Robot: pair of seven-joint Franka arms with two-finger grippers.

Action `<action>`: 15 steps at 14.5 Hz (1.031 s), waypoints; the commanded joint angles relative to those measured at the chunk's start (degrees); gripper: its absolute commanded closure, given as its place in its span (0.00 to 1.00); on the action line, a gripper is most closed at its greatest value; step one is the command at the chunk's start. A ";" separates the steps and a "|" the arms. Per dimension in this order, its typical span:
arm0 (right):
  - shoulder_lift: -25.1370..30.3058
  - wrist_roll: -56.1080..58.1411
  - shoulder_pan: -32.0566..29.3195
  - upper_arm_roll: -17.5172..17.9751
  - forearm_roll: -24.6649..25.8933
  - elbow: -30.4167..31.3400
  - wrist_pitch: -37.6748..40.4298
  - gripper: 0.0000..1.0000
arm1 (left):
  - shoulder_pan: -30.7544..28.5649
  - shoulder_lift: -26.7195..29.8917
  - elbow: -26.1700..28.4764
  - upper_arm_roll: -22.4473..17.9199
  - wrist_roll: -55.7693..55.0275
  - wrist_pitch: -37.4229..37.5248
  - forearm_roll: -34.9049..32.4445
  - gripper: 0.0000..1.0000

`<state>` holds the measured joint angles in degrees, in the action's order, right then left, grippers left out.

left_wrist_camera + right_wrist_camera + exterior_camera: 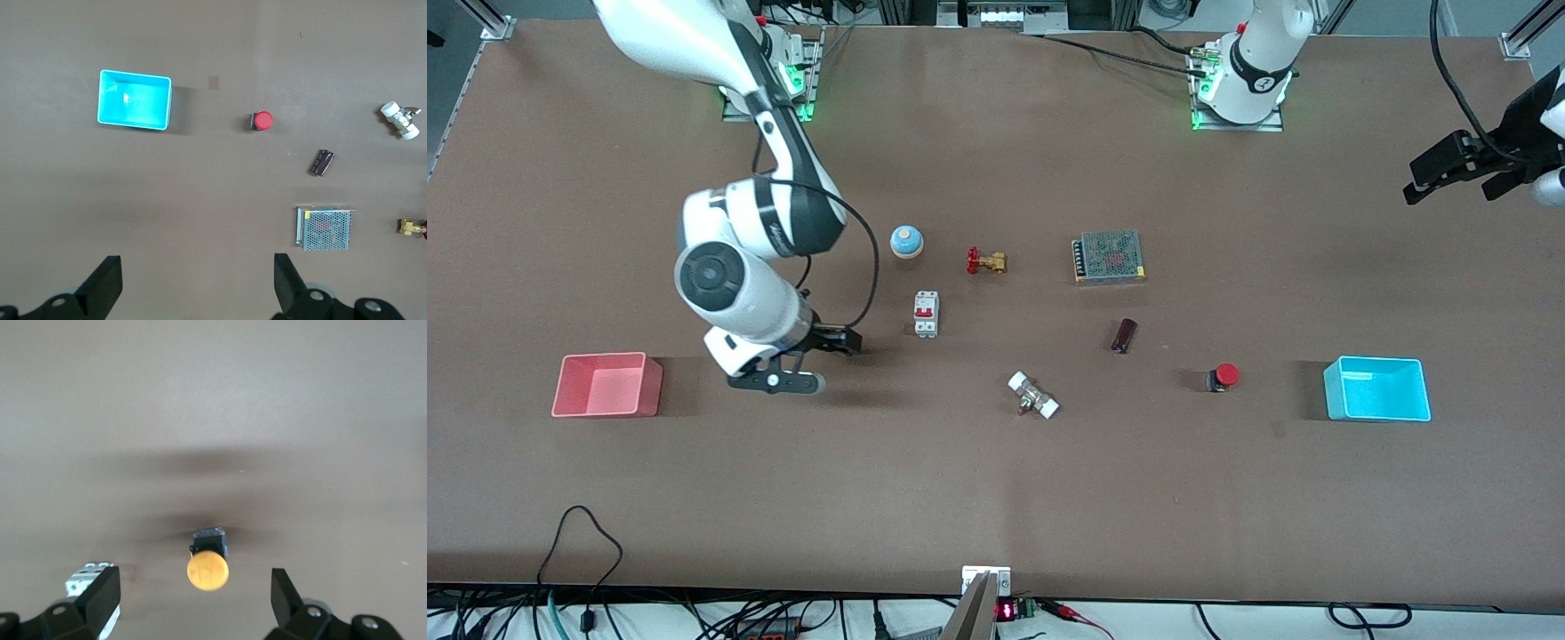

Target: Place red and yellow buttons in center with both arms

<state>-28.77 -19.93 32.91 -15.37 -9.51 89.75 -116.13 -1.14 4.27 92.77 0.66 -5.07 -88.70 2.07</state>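
Right gripper (pixel 190 600) low over yellow button (pixel 207 568), fingers apart; next: descend, clamp. Left gripper (pixel 197 287) waits high, fingers apart; red button (pixel 1224 377) untouched.

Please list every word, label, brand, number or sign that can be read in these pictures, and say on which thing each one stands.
No text can be read with certainty.
Red digits on the small display at the table edge nearest the front camera: too small.
Round mark on the left arm's base: too small.
Lettering on the right arm's dark band: blurred.
Yellow sticker on the mesh power supply: unreadable.
White breaker: markings too small.
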 commanded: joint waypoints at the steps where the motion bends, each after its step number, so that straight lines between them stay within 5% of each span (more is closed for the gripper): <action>1: 4.85 0.33 -0.22 -2.11 -0.69 -0.89 5.89 0.00 | -0.01 0.21 0.65 -0.49 1.46 -2.43 0.21 0.00; 8: 8.02 4.09 -1.00 -9.58 -0.24 -7.21 16.44 0.00 | -2.02 -0.41 -5.41 -1.37 1.64 0.63 0.04 0.00; 15: 14.61 16.85 -20.14 -2.39 1.06 -8.02 23.41 0.00 | -5.98 -2.60 -6.11 -1.28 8.41 -0.16 1.00 0.00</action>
<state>-16.86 -4.89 17.22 -21.66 -9.37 80.55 -93.86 -6.64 2.61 88.62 -0.84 1.50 -89.24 2.13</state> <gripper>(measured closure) 0.000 0.000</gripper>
